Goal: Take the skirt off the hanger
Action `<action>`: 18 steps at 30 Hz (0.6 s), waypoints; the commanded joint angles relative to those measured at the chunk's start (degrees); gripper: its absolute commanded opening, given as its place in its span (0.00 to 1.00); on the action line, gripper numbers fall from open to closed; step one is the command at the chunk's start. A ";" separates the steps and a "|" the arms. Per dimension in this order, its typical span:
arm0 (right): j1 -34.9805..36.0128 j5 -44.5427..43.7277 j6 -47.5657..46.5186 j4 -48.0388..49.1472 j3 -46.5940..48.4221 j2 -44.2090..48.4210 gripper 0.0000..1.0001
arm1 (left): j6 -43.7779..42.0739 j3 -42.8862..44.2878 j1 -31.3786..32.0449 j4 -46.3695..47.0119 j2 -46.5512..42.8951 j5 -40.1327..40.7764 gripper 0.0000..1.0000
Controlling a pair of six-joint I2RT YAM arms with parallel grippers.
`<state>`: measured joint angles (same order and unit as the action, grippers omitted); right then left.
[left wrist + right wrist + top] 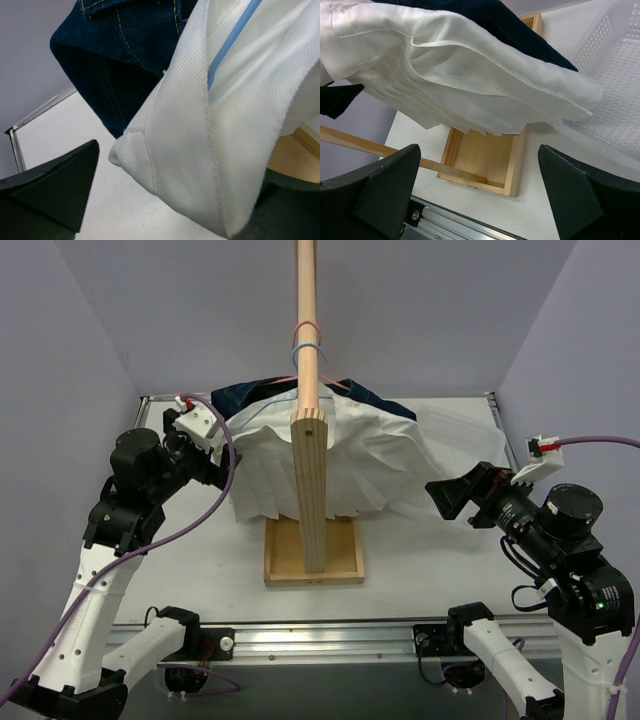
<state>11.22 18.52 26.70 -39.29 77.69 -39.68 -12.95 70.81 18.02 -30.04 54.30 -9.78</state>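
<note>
The white pleated fabric skirt [300, 465] hangs draped on a light-blue hanger [227, 42] at the wooden stand [312, 490], in the middle of the white worktop [420, 570]. Its left edge reaches the left hand [208, 438]. In the left wrist view, a stitched corner of the skirt sits between that hand's black fingers [55, 190]. These are spread wide, and the cloth leans on the one at the right of that view and stays clear of the other.

The right hand [450, 498] is also spread, with nothing in it. It hovers just off the skirt's right side, and the hem hangs above and ahead of it.

A dark blue denim garment [262, 392] hangs behind the skirt on the same stand, touching it. The stand's flat post rises in front of the skirt's middle, between the two hands, and its square tray base lies under the hem. A white perforated plastic basket [462, 430] sits at the right, beside the skirt and partly under its edge.

In all there are one skirt, one denim piece, two hangers, one stand, one basket and two hands.
</note>
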 commanded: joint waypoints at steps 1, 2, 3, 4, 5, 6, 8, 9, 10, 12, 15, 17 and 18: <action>-0.24 0.99 -1.82 -0.26 1.06 -1.01 1.00 | -1.47 2.14 -3.69 5.61 1.07 -15.33 0.89; -0.24 0.90 -1.83 -0.44 1.06 -0.84 1.00 | -1.46 2.14 -3.78 5.61 1.15 -18.31 0.85; -0.24 0.81 -1.83 -0.53 1.06 -0.84 1.00 | -1.38 1.97 -3.78 5.61 1.07 -22.52 0.81; -0.24 0.55 -1.83 -0.53 1.06 -0.66 1.00 | -1.11 1.79 -3.78 5.61 0.98 -24.13 0.77; -0.24 0.55 -1.83 -0.53 1.06 -0.57 1.00 | -0.94 1.62 -3.87 5.26 0.98 -25.80 0.64; -0.24 0.46 -1.74 -0.53 0.97 -0.49 1.00 | -0.85 1.62 -3.87 4.91 0.89 -28.60 0.61; -0.24 0.63 -1.65 -0.53 0.88 -0.57 1.00 | -0.32 1.62 -3.87 3.59 0.89 -31.42 0.54; -0.24 0.55 -1.65 -0.53 0.88 -0.57 1.00 | -0.23 1.53 -3.87 2.89 0.80 -34.48 0.52; -0.24 0.55 -1.65 -0.61 0.88 -0.57 1.00 | 0.55 1.35 -3.87 2.80 0.80 -35.99 0.52; -0.15 0.55 -1.65 -0.53 0.80 -0.66 1.00 | 1.17 0.83 -3.78 2.62 0.37 -38.63 0.49; -0.15 0.64 -1.56 -0.35 0.53 -0.66 1.00 | 2.66 0.30 -3.78 2.44 -0.25 -41.27 0.38; -0.24 0.81 -1.47 -0.35 0.18 -0.57 1.00 | 3.37 -0.31 -3.78 2.97 -0.51 -42.51 0.36; -0.24 0.81 -1.56 -0.26 0.09 -0.49 1.00 | 3.20 -0.49 -3.78 2.89 -0.51 -42.77 0.36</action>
<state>11.22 18.52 25.82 -40.60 77.69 -39.68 -10.74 70.67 14.41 -28.93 54.68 -46.48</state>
